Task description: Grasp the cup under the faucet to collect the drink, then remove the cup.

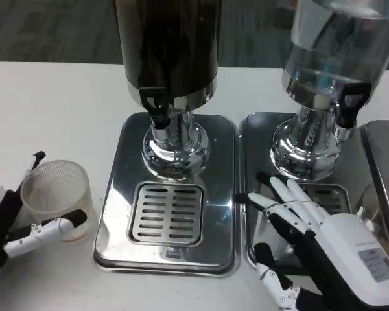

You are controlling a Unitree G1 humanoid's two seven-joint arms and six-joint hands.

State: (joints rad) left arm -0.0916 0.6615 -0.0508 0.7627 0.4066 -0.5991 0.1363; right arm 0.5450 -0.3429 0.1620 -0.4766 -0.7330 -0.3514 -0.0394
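Two hands are showing over the white table (45, 97). Near its left edge, the left hand (16, 227) has its open fingers around the upright clear cup (57, 194), left of the dark dispenser's drip tray (117, 194) and away from its faucet (157, 110). The right hand (311, 236) is hovering with fingers spread, holding nothing, over the clear dispenser's tray (259, 136).

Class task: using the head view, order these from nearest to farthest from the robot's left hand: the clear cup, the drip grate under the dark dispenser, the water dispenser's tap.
1. Clear cup: between the left hand's open fingers, far left.
2. Drip grate: centre, under the dark dispenser.
3. Water dispenser's tap: upper right.
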